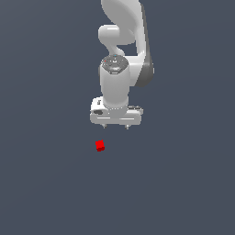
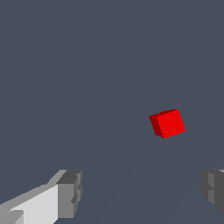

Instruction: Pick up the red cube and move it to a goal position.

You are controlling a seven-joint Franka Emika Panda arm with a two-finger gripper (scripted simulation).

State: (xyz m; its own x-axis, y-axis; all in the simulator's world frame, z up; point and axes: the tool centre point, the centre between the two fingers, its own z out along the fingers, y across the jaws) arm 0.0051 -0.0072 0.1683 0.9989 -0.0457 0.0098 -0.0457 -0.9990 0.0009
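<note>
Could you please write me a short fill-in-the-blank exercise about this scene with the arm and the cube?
1. The colour of the cube is ____.
2. The gripper has its fingers spread ____.
3. The cube is ____ the fingers' grasp.
4. In the exterior view, the cube appears ____ the gripper.

Missing words: red; open; outside; below

The surface [image 1: 46, 183] was a uniform dark grey-blue plane, unmarked, filling the whole background in both views.
</note>
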